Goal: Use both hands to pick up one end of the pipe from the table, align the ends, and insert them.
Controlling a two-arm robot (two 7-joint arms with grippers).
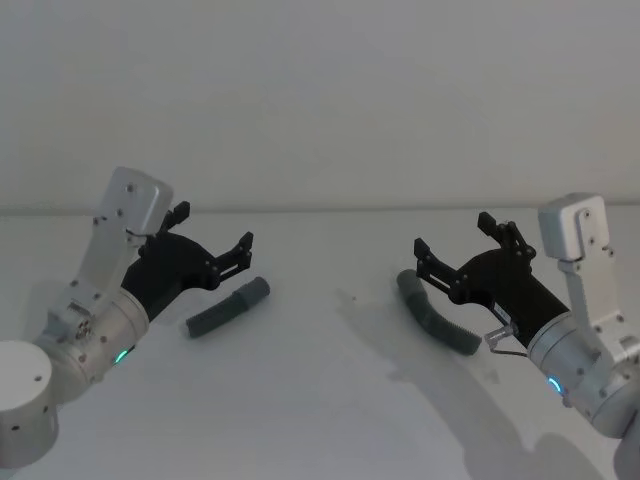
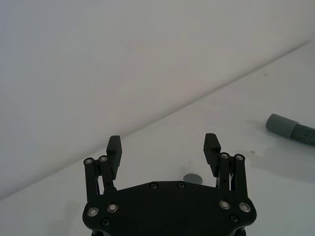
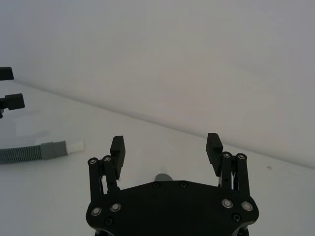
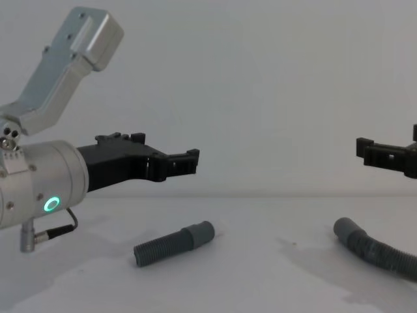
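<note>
Just under your left claw (image 1: 213,228), spread wide and empty, the short hose (image 1: 228,307) lies on the table (image 1: 320,400); lower straight and grip behind its cuff (image 1: 255,290). Farther across, your right claw (image 1: 452,233), equally wide, hovers over the curved hose (image 1: 432,315).

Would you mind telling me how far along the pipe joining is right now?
Nothing is done: the short hose and curved hose both lie apart on the table. The left hand and right hand hover open above them. Grasping, aligning and inserting remain.
</note>
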